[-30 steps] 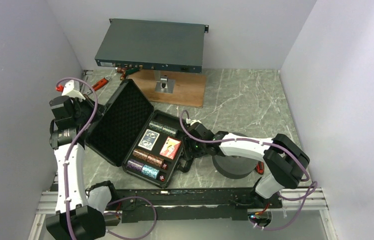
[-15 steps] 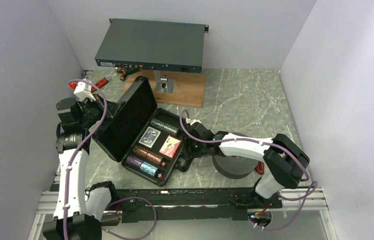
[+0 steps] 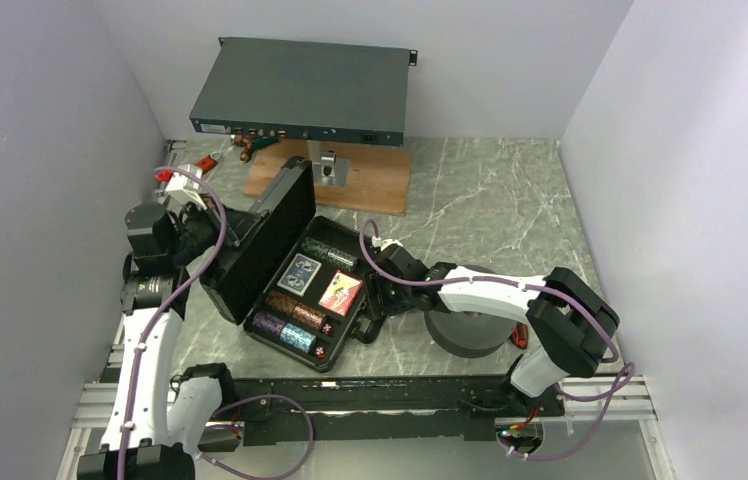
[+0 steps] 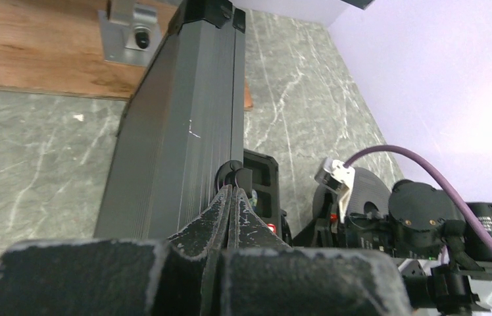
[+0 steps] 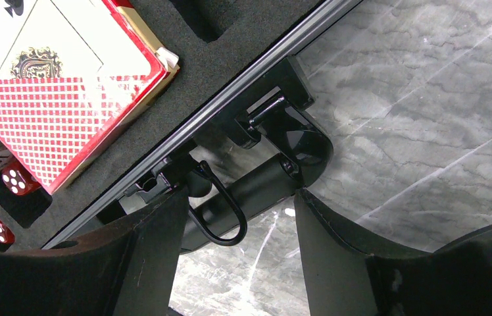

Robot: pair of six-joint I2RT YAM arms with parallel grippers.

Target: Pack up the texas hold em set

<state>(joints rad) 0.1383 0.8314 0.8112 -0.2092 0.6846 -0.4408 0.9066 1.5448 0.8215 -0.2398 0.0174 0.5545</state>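
White-veined marble table (image 3: pixel 490 200) between pale walls, with a flat grey rack-mount box (image 3: pixel 300 90) propped at the back above a wooden board (image 3: pixel 375 185). Near the middle, the black briefcase (image 5: pixel 230 66): base flat on the stone, lid (image 3: pixel 268 238) standing close to upright along the edge away from the carry handle (image 5: pixel 256 187). Holds chip stacks (image 3: pixel 295 318), a red card deck box (image 5: pixel 66 85) and small red dice (image 5: pixel 13 179) snug in foam pockets, so looks packed apart from the closing.

Behind the lid, the left gripper (image 4: pixel 231 197) with fingers pressed together, pinching nothing visible, tips at the ribbed outer shell beside a small latch loop (image 4: pixel 230 172). Reads as a blunt pusher: shut like that, offers one firm point for tipping the lid over onto the base.

On the opposite side, the right gripper (image 5: pixel 240 197) spread astride the carry handle, one finger toward each end; contact with the pads impossible to confirm. Probably serves as a brace, stopping the base from sliding or lifting under a shove from the far side.

Thick dark foam ring (image 3: pixel 465 335) under that arm, no part of the set. Worth watching: the wire loop (image 5: pixel 223 242) dangling by the handle, liable to snag under the rim.
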